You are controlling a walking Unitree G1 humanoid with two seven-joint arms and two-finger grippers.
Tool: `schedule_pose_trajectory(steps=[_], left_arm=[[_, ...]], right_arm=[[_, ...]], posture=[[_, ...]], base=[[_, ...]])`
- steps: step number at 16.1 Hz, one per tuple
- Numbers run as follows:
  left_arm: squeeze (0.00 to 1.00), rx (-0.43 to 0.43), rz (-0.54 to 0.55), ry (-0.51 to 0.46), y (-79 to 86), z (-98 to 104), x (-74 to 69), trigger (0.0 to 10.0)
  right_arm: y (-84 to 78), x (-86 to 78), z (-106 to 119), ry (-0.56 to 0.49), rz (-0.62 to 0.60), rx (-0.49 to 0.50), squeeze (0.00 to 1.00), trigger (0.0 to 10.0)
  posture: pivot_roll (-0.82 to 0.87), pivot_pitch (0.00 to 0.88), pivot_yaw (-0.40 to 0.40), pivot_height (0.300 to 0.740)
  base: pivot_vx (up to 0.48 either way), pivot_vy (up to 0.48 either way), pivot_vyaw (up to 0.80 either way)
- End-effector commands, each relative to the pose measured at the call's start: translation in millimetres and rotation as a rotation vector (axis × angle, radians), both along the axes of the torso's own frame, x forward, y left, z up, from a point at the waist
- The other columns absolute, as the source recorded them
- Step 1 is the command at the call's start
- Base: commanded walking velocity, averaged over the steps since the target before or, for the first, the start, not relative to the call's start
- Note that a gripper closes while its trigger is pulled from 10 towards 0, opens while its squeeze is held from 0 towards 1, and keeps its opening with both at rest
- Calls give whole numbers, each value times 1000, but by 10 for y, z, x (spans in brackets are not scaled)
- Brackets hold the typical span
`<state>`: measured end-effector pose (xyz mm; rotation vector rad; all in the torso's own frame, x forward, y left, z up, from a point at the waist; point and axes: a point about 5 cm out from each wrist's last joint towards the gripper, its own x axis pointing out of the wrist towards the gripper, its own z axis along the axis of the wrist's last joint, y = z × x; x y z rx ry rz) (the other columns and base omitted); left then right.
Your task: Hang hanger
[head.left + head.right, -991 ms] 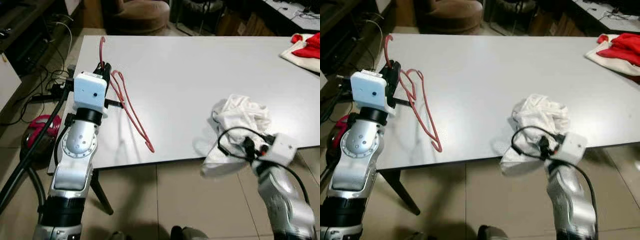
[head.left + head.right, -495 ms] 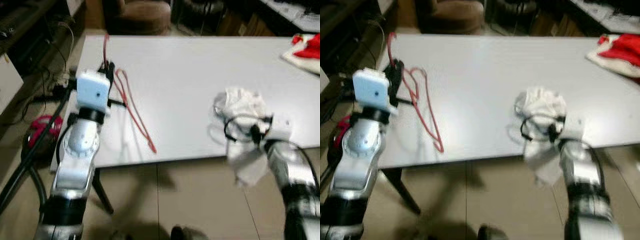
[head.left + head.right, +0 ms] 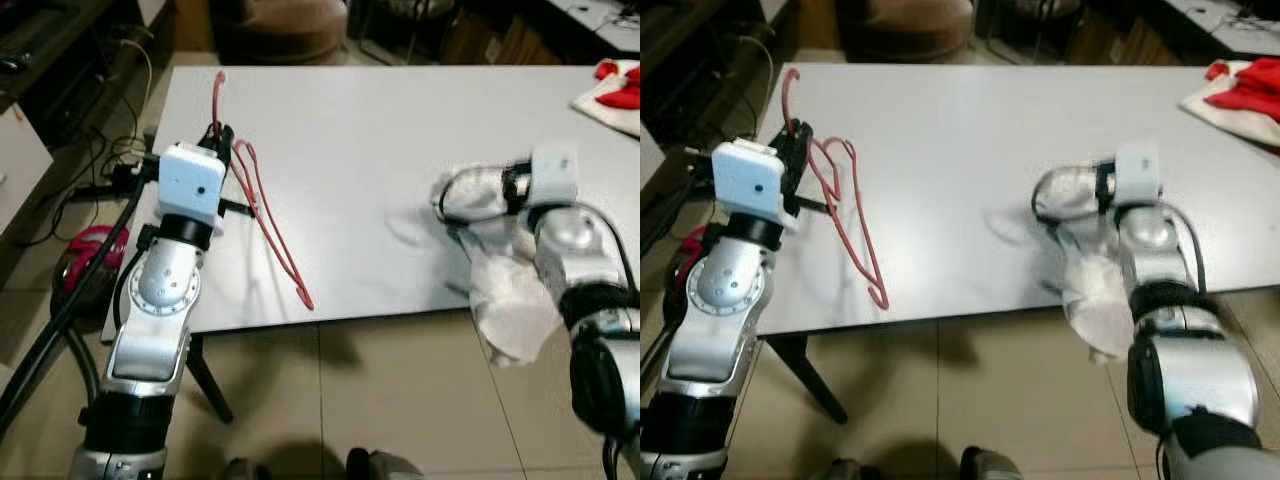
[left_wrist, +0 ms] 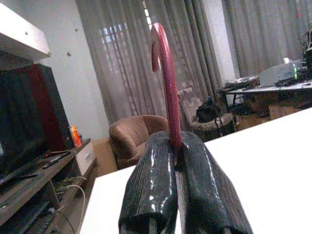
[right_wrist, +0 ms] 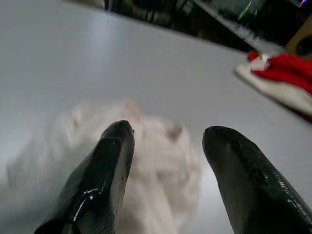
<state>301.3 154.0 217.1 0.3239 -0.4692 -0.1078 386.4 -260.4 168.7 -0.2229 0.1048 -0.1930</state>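
Observation:
A thin red wire hanger (image 3: 266,218) hangs slanted from my left gripper above the left part of the white table (image 3: 380,120), its hook (image 4: 163,63) raised. My left gripper (image 4: 176,148) is shut on the hook's stem just above the table's left edge. A crumpled white cloth (image 3: 505,290) lies at the table's near right edge, partly hanging over it and blurred. My right arm (image 3: 560,215) reaches over that cloth. In the right wrist view my right gripper (image 5: 168,139) stands open just above the cloth (image 5: 161,165), with nothing between its fingers.
A red and white cloth (image 3: 618,88) lies at the table's far right corner. A brown armchair (image 3: 285,25) stands beyond the table. Cables and a red appliance (image 3: 85,265) lie on the tiled floor to the left, beside a low cabinet.
My right arm has risen from below the table's front edge and now reaches over the white cloth. The left gripper keeps its hold on the hanger.

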Motion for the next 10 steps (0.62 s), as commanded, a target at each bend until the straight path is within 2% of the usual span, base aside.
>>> schedule_pose_trajectory(steps=[1, 2, 3, 4, 5, 6, 8, 9, 10], left_arm=[[0, 7, -8, -13, -25, 39, -20, 10000], [0, -6, -5, -9, -19, 32, -32, 10000], [0, -22, -2, 1, -18, 21, -37, 10000], [0, -70, 3, 39, -35, -30, -47, 10000], [0, -115, -6, 98, -76, -113, -62, 10000], [0, -148, -20, 122, -111, -163, -98, 10000], [0, -181, -17, 128, -131, -201, -171, 10000], [0, -199, -3, 98, -127, -162, -236, 10000], [0, -205, -3, 93, -133, -147, -235, 10000]], right_arm=[[41, 21, 39, -48, 11, 67, 0, 10000], [110, 42, 153, -151, 28, 94, 0, 10000], [142, 34, 195, -201, 34, 77, 0, 10000], [266, -51, 237, -309, 64, 27, 0, 10000], [423, -245, 274, -413, 90, 19, 0, 10000], [529, -443, 267, -454, 91, 16, 0, 10000], [663, -755, 224, -483, 114, -12, 0, 10000], [706, -1017, 161, -482, 134, -47, 0, 10000], [690, -1051, 107, -460, 128, -55, 0, 10000]], posture=[[-29, 105, -44, 740], [-31, 102, -47, 740], [-30, 99, -49, 740], [-33, 91, -52, 740], [-37, 84, -53, 740], [-45, 79, -54, 740], [-64, 67, -51, 740], [-70, 57, -51, 740], [-70, 53, -51, 740]], base=[[0, 0, 0], [0, 0, 0], [0, 0, 0], [0, 0, 0], [0, 0, 0], [0, 0, 0], [0, 0, 0], [0, -480, 681], [0, -480, 725]])
